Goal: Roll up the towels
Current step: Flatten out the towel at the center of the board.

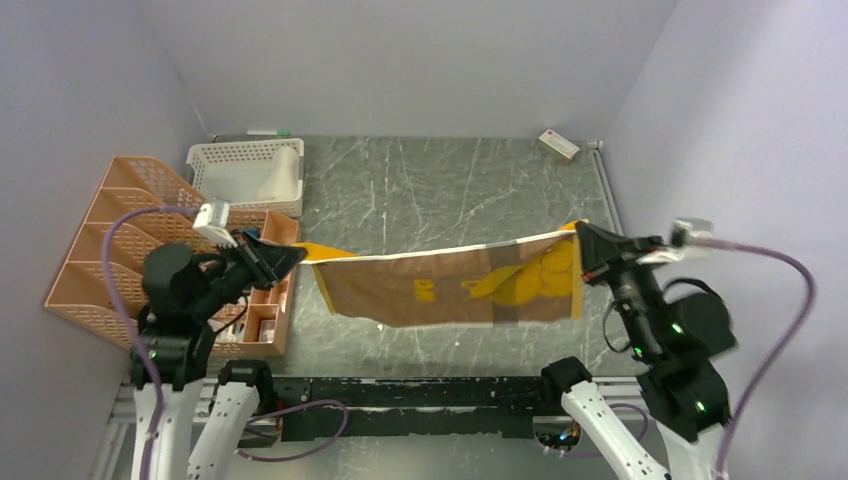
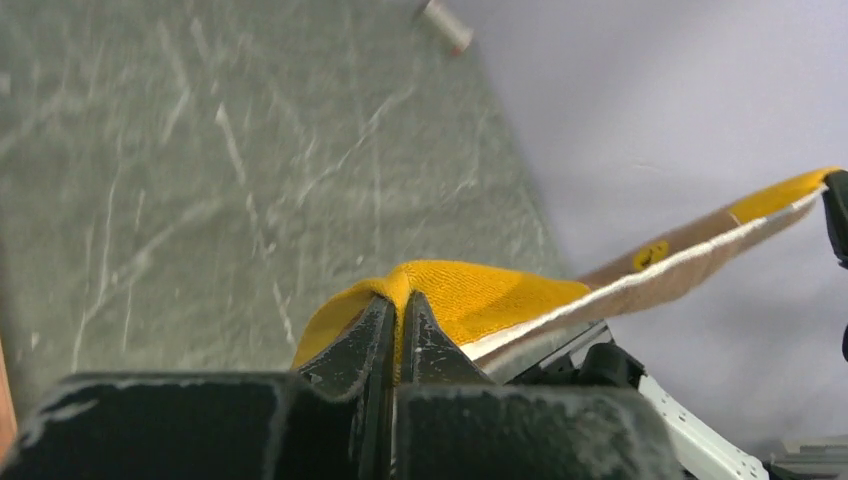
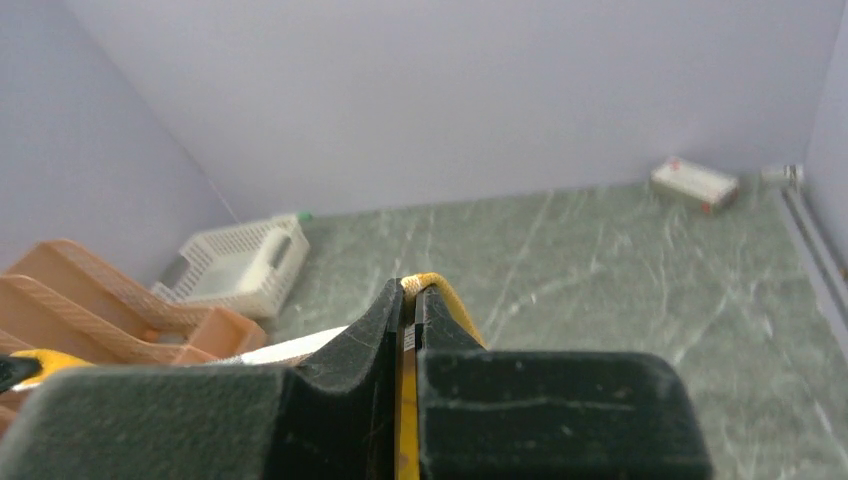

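We see a grey-green marbled table [image 1: 450,190], and above its near half a brown cloth towel with mustard-yellow markings [image 1: 450,285] hangs stretched in the air. At the far left stands a white perforated plastic basket [image 1: 240,150] with a rolled off-white cloth towel [image 1: 285,172] inside. Our left gripper [image 1: 298,253] is clamped tight on the brown towel's left corner, our right gripper [image 1: 586,246] on its right corner.

Above the black base rail [image 1: 420,405], both arms have white lower links [image 1: 612,438], black joints with green lights [image 1: 678,328] and looping lilac cables [image 1: 760,250]. Left pincer [image 1: 298,253] and right pincer [image 1: 581,229]: scuffed matte black.
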Robot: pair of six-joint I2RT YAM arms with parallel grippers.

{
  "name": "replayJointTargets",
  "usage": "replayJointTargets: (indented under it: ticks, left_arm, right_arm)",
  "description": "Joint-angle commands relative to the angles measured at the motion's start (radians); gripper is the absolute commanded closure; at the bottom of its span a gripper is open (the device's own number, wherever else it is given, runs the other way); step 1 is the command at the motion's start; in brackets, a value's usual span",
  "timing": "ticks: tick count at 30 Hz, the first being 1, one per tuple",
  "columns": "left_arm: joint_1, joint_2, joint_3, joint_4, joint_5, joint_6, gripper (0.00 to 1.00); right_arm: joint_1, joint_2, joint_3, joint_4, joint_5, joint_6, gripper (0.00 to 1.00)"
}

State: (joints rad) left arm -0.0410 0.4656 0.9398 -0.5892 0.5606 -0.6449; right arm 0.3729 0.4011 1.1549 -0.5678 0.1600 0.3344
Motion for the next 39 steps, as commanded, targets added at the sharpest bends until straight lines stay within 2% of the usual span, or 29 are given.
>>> replayJointTargets:
  ticks: [1,4,8,12,16,19,23,26,27,28,29,30,31,33,36,39]
  left_arm:
    - [0.001,0.071,-0.121,-0.016,-0.048,-0.043,0.93]
    - [0.000,0.170,-0.184,0.100,-0.074,-0.053,0.93]
    - [0.000,0.384,-0.223,0.295,-0.077,-0.052,0.93]
    - [-0.029,0.729,-0.218,0.552,-0.081,-0.072,0.93]
    - [-0.081,1.074,-0.034,0.653,-0.162,-0.055,0.93]
    - [-0.083,1.262,0.128,0.679,-0.210,-0.052,0.93]
    - [-0.083,1.499,0.435,0.570,-0.228,0.001,0.92]
    - [-0.083,1.657,0.661,0.480,-0.236,0.044,0.75]
    - [-0.082,1.689,0.716,0.466,-0.237,0.054,0.60]
    - [-0.082,1.712,0.760,0.451,-0.241,0.070,0.37]
    - [-0.081,1.731,0.808,0.423,-0.249,0.089,0.22]
    - [-0.079,1.744,0.850,0.387,-0.253,0.114,0.09]
    - [-0.079,1.747,0.880,0.365,-0.254,0.140,0.02]
    - [-0.077,1.720,0.873,0.365,-0.264,0.174,0.01]
    - [-0.066,1.661,0.787,0.412,-0.259,0.208,0.01]
    - [-0.065,1.643,0.724,0.426,-0.206,0.265,0.01]
  right_arm:
    - [-0.006,0.104,-0.158,0.010,0.058,0.077,1.00]
    - [-0.006,0.163,-0.285,0.148,0.129,0.154,1.00]
    - [-0.008,0.282,-0.422,0.375,0.226,0.236,1.00]
    - [-0.014,0.518,-0.464,0.582,0.304,0.272,1.00]
    - [-0.071,0.794,-0.440,0.773,0.296,0.313,1.00]
    - [-0.145,0.986,-0.362,0.840,0.230,0.330,1.00]
    - [-0.230,1.230,-0.179,0.870,0.108,0.301,0.98]
    - [-0.266,1.385,-0.016,0.864,0.010,0.211,0.77]
    - [-0.272,1.425,0.037,0.855,-0.017,0.178,0.62]
    - [-0.277,1.457,0.082,0.838,-0.045,0.150,0.40]
    - [-0.281,1.482,0.133,0.804,-0.061,0.121,0.19]
    - [-0.282,1.497,0.171,0.769,-0.073,0.089,0.09]
    - [-0.283,1.500,0.190,0.748,-0.083,0.058,0.02]
    - [-0.284,1.467,0.158,0.772,-0.095,0.007,0.00]
    - [-0.303,1.394,0.032,0.885,-0.145,-0.042,0.00]
    - [-0.385,1.396,-0.035,0.904,-0.345,-0.011,0.01]
